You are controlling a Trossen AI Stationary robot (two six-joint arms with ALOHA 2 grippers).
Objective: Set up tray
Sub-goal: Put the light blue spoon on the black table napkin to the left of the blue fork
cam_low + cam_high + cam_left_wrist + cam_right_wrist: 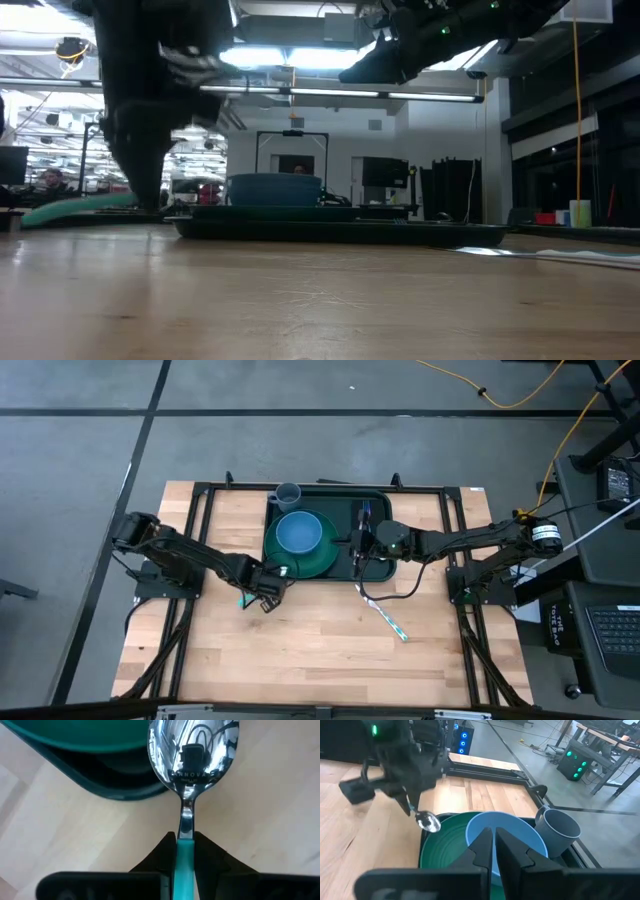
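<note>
We see the tray [375,568] at the table's [320,650] far middle, long axis running left-right, w/ a green plate [318,560], blue bowl [298,533] and grey cup [288,494] on its left half. Left gripper [262,592] sits just off the tray's near-left corner, clamped on a teal-handled spoon [192,765], bowl end by the rim. Right gripper [362,545] hovers over the tray, fingers closed, nothing held. A metal utensil [388,618] lies nearer on the table.

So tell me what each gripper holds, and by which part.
Left gripper holds the spoon by its teal handle, just behind the neck. Right gripper holds nothing.
</note>
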